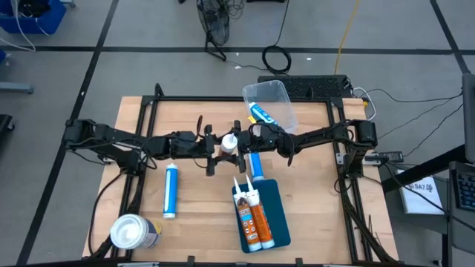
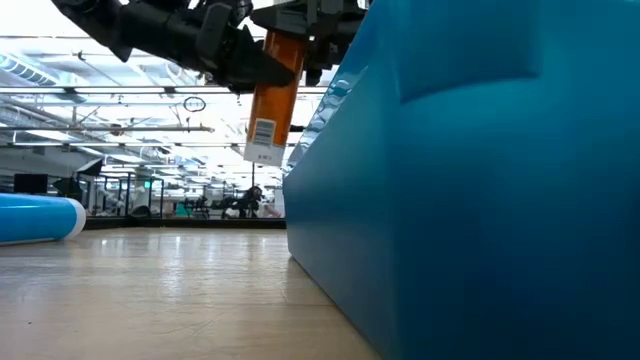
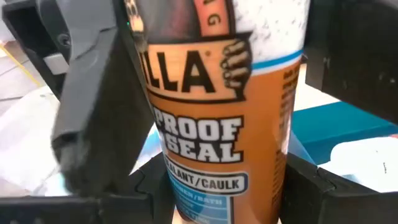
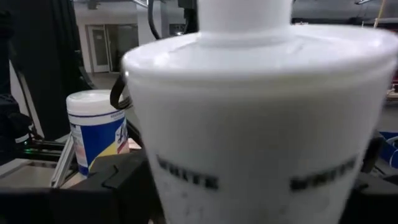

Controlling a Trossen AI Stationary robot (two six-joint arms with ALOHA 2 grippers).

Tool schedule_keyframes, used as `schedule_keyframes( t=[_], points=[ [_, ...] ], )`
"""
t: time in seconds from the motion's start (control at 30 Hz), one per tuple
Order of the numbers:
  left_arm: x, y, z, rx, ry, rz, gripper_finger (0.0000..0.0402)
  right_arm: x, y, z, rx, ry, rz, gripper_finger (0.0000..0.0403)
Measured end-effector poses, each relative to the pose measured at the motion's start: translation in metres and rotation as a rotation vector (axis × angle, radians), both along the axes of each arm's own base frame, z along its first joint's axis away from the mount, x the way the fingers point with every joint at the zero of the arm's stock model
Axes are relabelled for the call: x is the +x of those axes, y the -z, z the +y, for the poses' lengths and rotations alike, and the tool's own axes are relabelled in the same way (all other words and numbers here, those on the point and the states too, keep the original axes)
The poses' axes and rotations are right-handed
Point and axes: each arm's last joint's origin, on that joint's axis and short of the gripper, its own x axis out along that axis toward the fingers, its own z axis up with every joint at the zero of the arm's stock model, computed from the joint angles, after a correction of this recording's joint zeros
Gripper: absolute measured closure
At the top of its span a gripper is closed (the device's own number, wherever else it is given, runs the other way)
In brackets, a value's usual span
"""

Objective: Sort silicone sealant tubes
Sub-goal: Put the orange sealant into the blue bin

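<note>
- The wooden surface (image 1: 200,215) sat in a dark frame on a grey floor, cables trailing off at the upper right of the high view; the low view looked out into a long hall with ceiling lights.
- A blue tray (image 1: 278,211) lay lower centre, with two orange tubes (image 1: 254,219) side by side on it.
- A blue tube (image 1: 170,190) lay alone at lower left, and a white-topped canister (image 1: 132,232) stood below it.
- A clear bin (image 1: 276,100) at upper centre held another blue tube (image 1: 260,113); a third blue tube (image 1: 255,165) lay just above the tray.
- Both arms met at the middle over the surface.
- The left claw (image 1: 214,143) was clamped on a held orange tube (image 3: 221,118), hanging upright in the air.
- The right claw (image 1: 249,137) sat at that tube's white top (image 4: 255,118); I cannot tell whether it gripped.
</note>
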Motion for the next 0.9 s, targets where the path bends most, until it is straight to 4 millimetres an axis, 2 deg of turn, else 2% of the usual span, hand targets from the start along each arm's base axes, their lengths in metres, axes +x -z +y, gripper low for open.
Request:
schedule_keyframes(
  t=[0.27,0.77,0.9],
  points=[
    [-0.0076,-0.0089,-0.0063,0.008,-0.003,-0.009,0.0190,-0.0006,0.0015,-0.0001,-0.007,0.000,0.009,0.0117],
    [-0.0090,-0.0092,-0.0079,-0.006,-0.005,-0.001,0.0190,-0.0004,0.0024,-0.0003,-0.004,0.001,0.013,0.0119],
    [-0.0090,-0.0093,-0.0081,-0.008,-0.004,-0.002,0.0190,-0.0004,0.0025,-0.0003,-0.009,0.003,0.012,0.0140]
  ],
)
